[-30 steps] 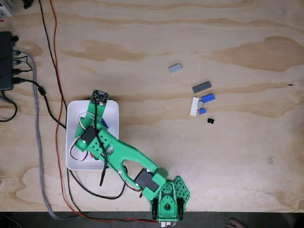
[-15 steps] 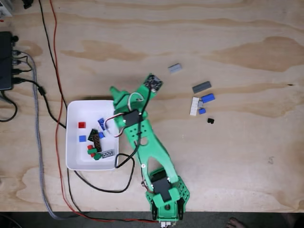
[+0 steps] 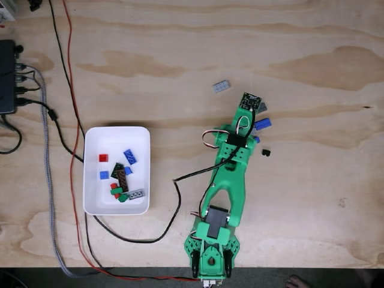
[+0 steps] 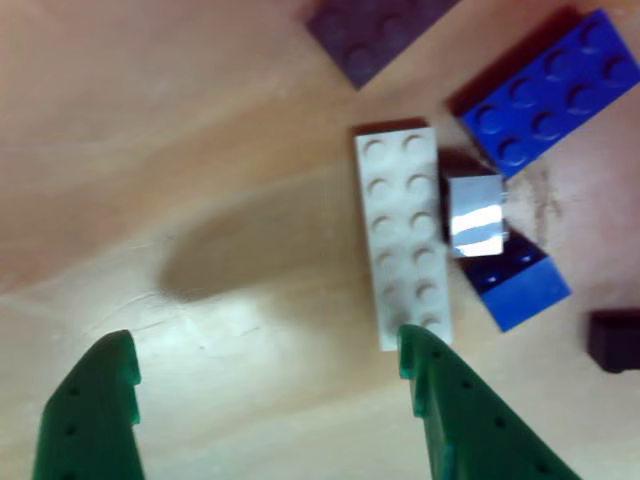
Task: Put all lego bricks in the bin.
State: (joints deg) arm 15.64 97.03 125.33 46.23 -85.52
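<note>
Moved: green arm point(image 3: 231, 174) swung from the bin to the loose bricks at 1 o'clock.
Bin point(image 3: 96, 205): holds red, blue, green, grey bricks.
Gripper point(image 4: 265, 372): jaws wide apart, empty.
White brick point(image 4: 402, 232): touching right fingertip point(image 4: 418, 358).
Blue brick point(image 4: 550, 88): 2 o'clock of white.

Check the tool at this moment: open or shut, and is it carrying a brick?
Open and empty. In the other view the tool has its two green fingers spread wide over bare wood, beside the white brick.

arm point(image 3: 231, 174): stretched up from base | pincer point(image 4: 265, 385): jaws wide apart, nothing between, pointing down
</note>
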